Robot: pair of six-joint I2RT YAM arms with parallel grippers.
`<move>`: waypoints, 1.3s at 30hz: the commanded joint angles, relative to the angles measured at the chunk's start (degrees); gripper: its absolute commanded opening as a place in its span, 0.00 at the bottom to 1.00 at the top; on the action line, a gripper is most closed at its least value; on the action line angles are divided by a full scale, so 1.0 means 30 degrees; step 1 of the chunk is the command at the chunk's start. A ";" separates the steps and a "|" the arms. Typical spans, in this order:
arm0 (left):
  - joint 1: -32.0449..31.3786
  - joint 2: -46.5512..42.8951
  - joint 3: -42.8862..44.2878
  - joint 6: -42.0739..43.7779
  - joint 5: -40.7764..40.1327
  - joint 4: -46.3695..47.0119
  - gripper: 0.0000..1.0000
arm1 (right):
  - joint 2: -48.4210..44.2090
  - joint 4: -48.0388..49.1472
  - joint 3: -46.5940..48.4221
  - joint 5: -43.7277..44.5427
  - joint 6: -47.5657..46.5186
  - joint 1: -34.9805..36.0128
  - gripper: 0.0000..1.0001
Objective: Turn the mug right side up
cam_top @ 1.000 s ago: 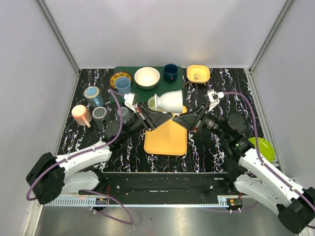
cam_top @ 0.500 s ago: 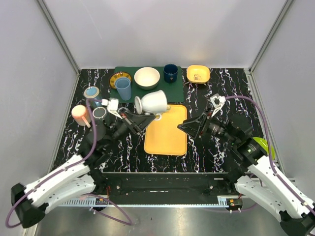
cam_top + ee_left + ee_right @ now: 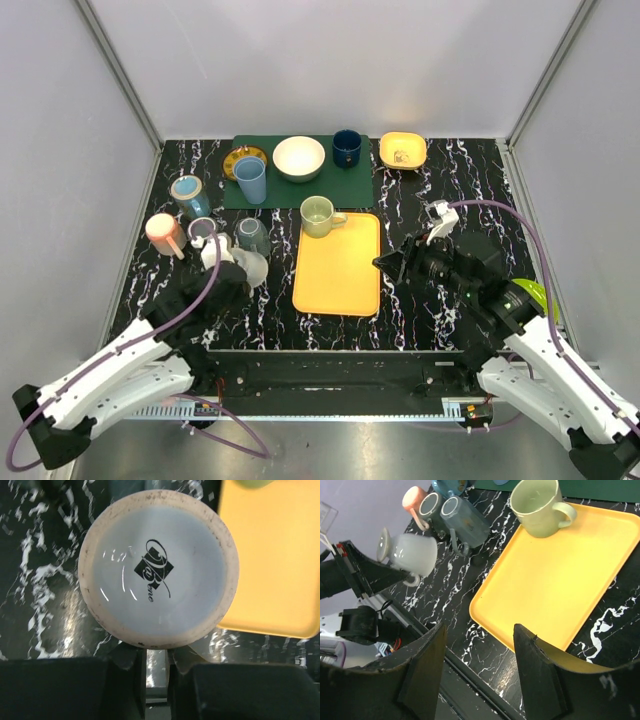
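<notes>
While white mug (image 3: 409,551) hangs sideways, step: mid-turn, judged.
Left gripper (image 3: 156,656): clamping it.
Right gripper (image 3: 479,630): spread, empty.
Next: rim downward.

Mouth of white mug (image 3: 158,570) behind its base; probably green mug (image 3: 255,482), mostly off top edge.

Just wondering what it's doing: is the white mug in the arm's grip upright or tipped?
Tipped on its side. The left gripper holds the white mug with its printed base facing the left wrist camera.
</notes>
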 commanded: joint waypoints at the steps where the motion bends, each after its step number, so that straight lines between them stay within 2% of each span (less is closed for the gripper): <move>1: -0.0035 0.0338 -0.0240 -0.2815 -0.1832 -0.1234 0.00 | 0.0197 0.0181 -0.0045 0.0766 -0.0338 0.0101 0.61; 8: -0.0035 0.2418 -0.0915 -0.5107 -0.2508 -0.2379 0.00 | 0.0548 0.0709 -0.0426 0.0678 -0.0338 0.0101 0.61; 16: -0.0035 0.3826 -0.2817 -0.6162 -0.1541 -0.0505 0.00 | 0.0725 0.1031 -0.0660 0.0737 -0.0309 0.0101 0.61; 24: -0.0006 0.4910 -0.3406 -0.6105 -0.1424 0.0785 0.00 | 0.1164 0.1090 -0.0485 0.0561 -0.0338 0.0101 0.61; 26: -0.0006 0.4824 -0.3406 -0.5960 -0.1279 0.0815 0.13 | 0.1339 0.1061 -0.0426 0.0532 -0.0367 0.0101 0.61; 28: -0.0035 0.4327 -0.3289 -0.5755 -0.1161 0.0756 0.33 | 0.1544 0.1032 -0.0280 0.0532 -0.0426 0.0101 0.61; 29: -0.0006 0.4064 -0.3260 -0.5696 -0.1073 0.0640 0.48 | 0.1632 0.1002 -0.0221 0.0503 -0.0397 0.0101 0.61; 32: -0.0035 0.2950 -0.2851 -0.5431 -0.0839 0.0233 0.64 | 0.2159 0.0943 0.0042 0.0794 -0.0572 0.0072 0.62; 35: -0.0269 0.2013 -0.2090 -0.5138 -0.0720 -0.0761 0.69 | 0.3066 0.0738 0.0569 0.1408 -0.0865 0.0101 0.63; 39: -0.1117 0.0636 -0.0567 -0.4817 -0.1042 -0.1499 0.69 | 0.5521 0.1408 0.1273 0.3604 -0.2264 0.0101 0.61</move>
